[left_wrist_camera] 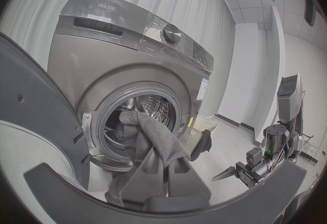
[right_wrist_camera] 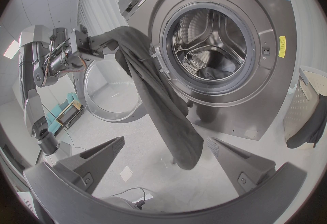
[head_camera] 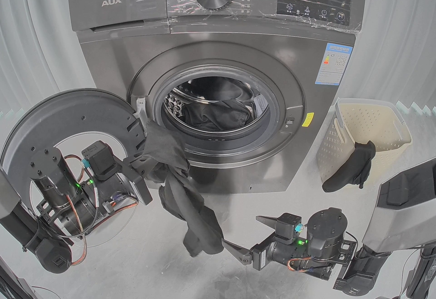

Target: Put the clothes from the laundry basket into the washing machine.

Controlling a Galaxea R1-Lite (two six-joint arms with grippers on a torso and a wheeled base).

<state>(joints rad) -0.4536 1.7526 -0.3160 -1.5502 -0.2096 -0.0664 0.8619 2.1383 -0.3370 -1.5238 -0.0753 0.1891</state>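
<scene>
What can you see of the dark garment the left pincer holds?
One long dark grey, soft-looking cloth garment, limp and twisted. The left pincer is shut on its upper end beside the washing machine opening; the rest hangs down freely, lower end near the open right pincer. Contact there is unclear.

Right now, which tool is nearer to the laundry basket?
Right. The right tool, open, sits low before the washing machine, left of the laundry basket. The left tool, gripping a dark garment, is by the open door, farther left.
</scene>
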